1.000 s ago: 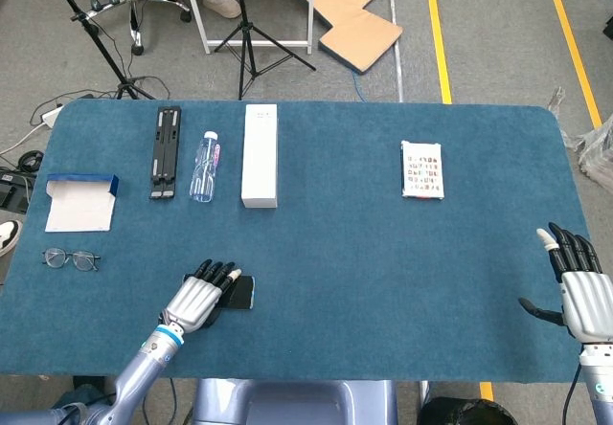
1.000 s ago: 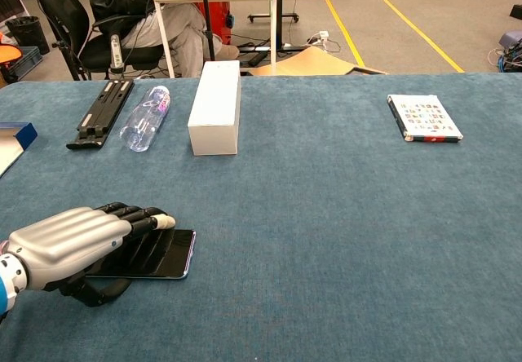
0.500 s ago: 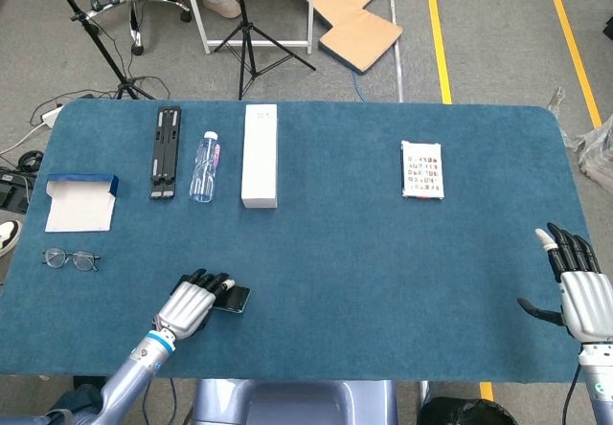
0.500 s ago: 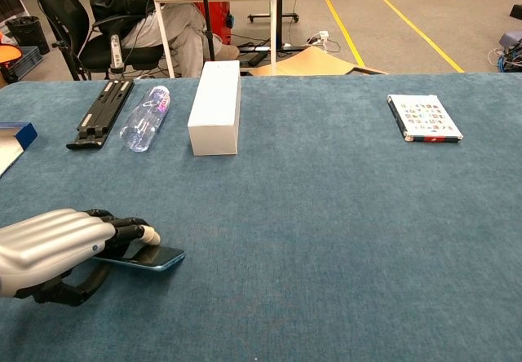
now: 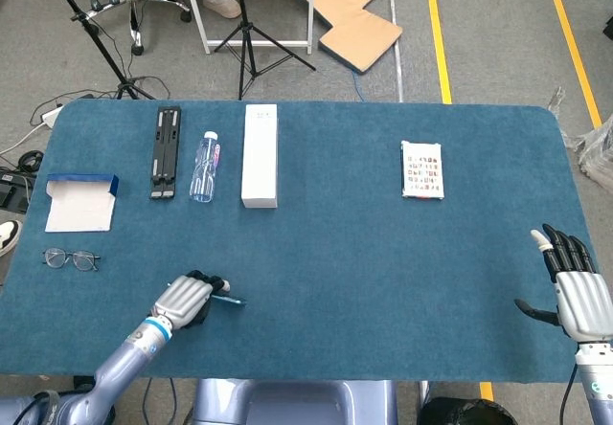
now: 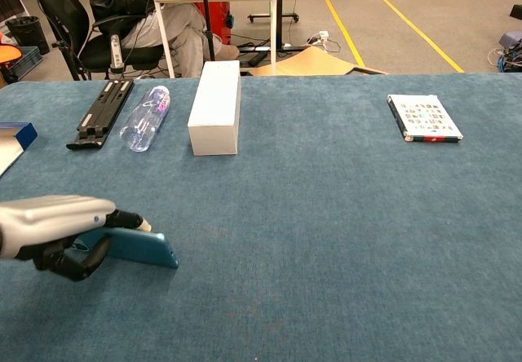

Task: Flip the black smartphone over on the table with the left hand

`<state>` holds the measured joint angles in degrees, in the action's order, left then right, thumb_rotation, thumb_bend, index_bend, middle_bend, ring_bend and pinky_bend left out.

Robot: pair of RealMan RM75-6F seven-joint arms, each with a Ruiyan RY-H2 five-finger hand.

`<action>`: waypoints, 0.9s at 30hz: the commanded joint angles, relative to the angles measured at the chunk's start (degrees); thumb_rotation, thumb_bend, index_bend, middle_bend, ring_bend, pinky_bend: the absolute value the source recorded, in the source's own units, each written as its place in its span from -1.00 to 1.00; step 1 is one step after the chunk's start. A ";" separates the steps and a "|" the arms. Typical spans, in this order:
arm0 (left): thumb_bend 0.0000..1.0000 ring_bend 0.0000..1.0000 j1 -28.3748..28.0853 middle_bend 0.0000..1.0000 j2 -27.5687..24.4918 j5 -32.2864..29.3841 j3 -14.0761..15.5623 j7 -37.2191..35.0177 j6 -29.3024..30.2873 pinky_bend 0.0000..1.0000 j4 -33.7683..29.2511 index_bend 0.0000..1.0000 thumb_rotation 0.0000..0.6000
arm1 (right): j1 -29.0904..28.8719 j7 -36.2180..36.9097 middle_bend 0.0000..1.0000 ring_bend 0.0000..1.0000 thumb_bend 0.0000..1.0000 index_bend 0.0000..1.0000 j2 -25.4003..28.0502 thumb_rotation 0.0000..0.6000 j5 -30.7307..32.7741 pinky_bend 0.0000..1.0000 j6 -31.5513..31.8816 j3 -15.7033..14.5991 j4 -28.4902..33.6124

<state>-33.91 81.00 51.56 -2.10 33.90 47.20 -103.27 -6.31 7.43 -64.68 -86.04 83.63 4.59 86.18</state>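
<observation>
My left hand [image 5: 184, 300] [image 6: 50, 227] grips the smartphone [image 6: 134, 248] near the table's front left. The phone is tipped up on its long edge, its bluish underside facing the chest view, and it shows only as a thin sliver [image 5: 226, 300] in the head view. My fingers lie over its top and my thumb curls beneath it. My right hand [image 5: 577, 287] hovers at the front right corner, fingers spread, holding nothing; the chest view does not show it.
A white box [image 5: 259, 155], a water bottle [image 5: 204, 166] and a black folded stand [image 5: 166, 151] lie in a row at the back left. A small open box [image 5: 80, 201] and glasses [image 5: 71, 258] sit at the left edge. A patterned card box [image 5: 421, 169] lies at the back right.
My left hand has drawn the phone leftward and toward the front edge, and lifted its near side from flat to standing on edge. The right hand has barely moved.
</observation>
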 commanded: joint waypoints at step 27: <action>-0.67 -1.00 -1.53 -1.00 -0.64 20.56 -3.51 -14.27 18.50 -1.00 8.90 -1.00 1.00 | -0.25 0.07 -1.00 -1.00 -1.00 -0.96 -0.34 1.00 0.55 -1.00 -0.80 -0.02 -0.41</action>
<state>-38.82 82.71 64.51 -6.54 24.53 59.05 -95.11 -6.58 7.49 -65.05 -85.43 82.77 4.59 85.74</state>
